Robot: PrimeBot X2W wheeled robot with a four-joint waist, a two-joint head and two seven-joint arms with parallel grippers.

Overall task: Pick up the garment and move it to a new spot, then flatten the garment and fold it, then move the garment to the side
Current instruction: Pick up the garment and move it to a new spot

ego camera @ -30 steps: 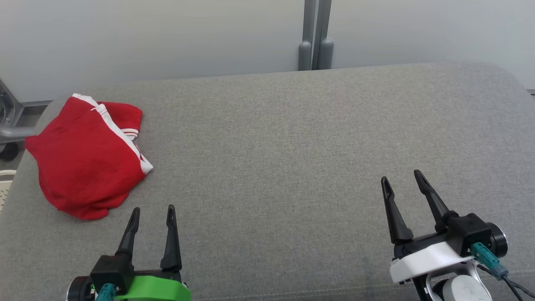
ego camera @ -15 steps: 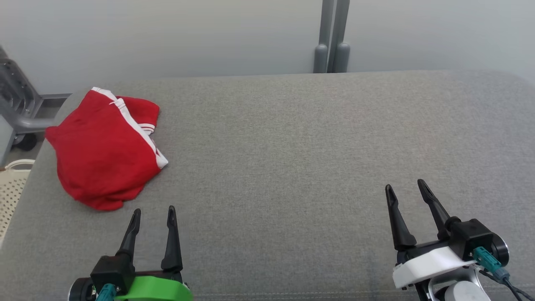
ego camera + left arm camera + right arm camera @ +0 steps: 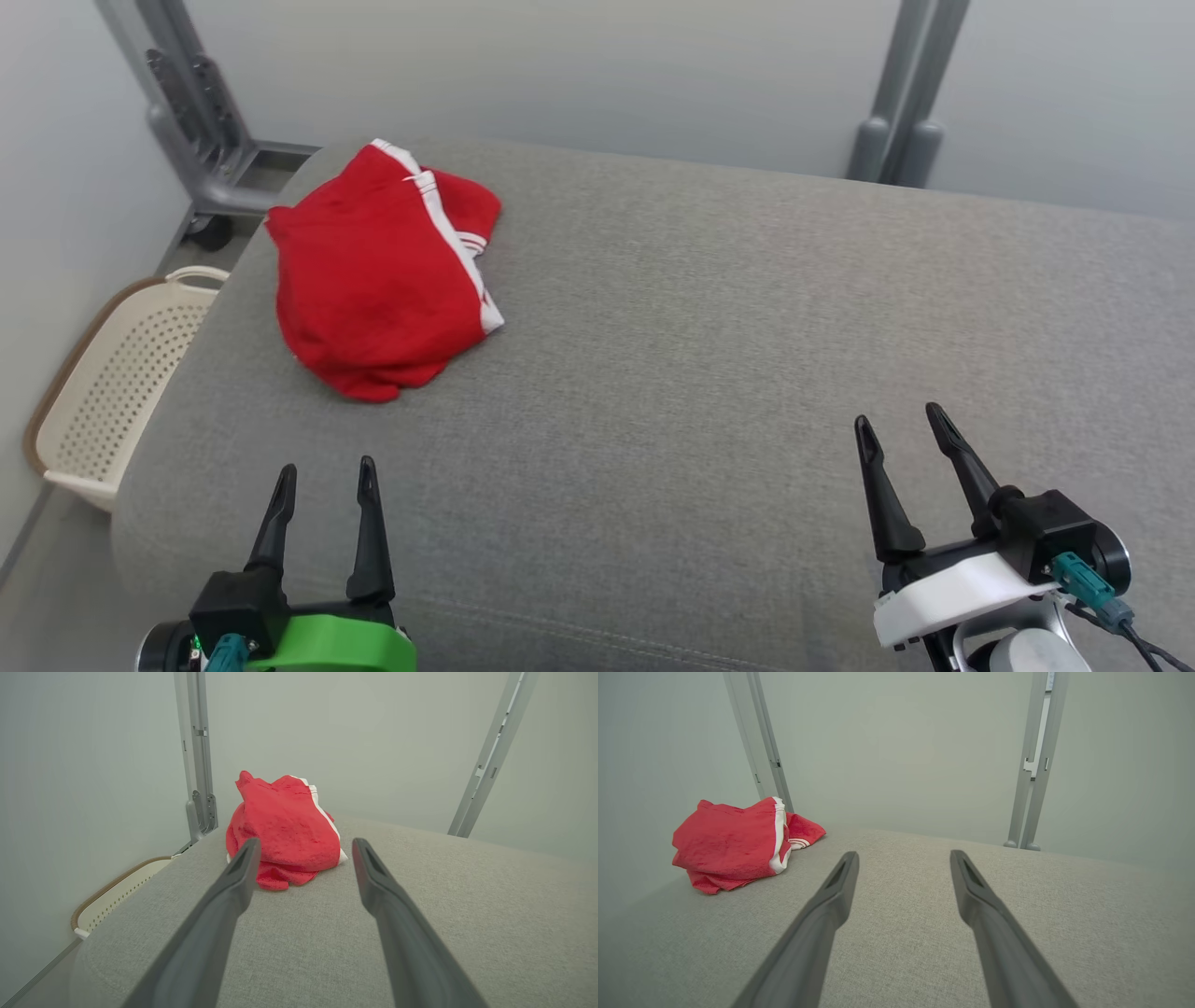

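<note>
Two grippers, one garment, one upholstered surface, one basket.

1. Red garment (image 3: 373,271): red cloth with white stripe trim along one edge, lying in a loose, crumpled heap. It sits at 10 o'clock in the head view, near the far left corner of the pad, and nothing is touching it. In the left wrist view the red garment (image 3: 285,826) lies straight ahead at 12 o'clock, beyond the finger tips. In the right wrist view it (image 3: 728,854) lies at 10 o'clock.

2. Left gripper (image 3: 325,467), green-collared: at 7 o'clock in the head view, above the near edge of the pad. Jaws spread wide, nothing between them, well short of the garment. Same spread seen from its own wrist (image 3: 304,842).

3. Right gripper (image 3: 897,415), white-collared: at 4 o'clock in the head view. Jaws spread wide and empty over bare fabric (image 3: 903,854), well apart from the garment.

4. Grey upholstered pad (image 3: 709,355): woven fabric, rounded corners, carries the garment.

5. Cream basket (image 3: 140,355): perforated wall, brown rim, on the floor just beside the pad's left edge at 9 o'clock (image 3: 112,886).

6. Grey metal stand (image 3: 187,121) at 11 o'clock and grey metal post (image 3: 896,112) at 1 o'clock, both behind the pad against a pale wall (image 3: 607,65).
</note>
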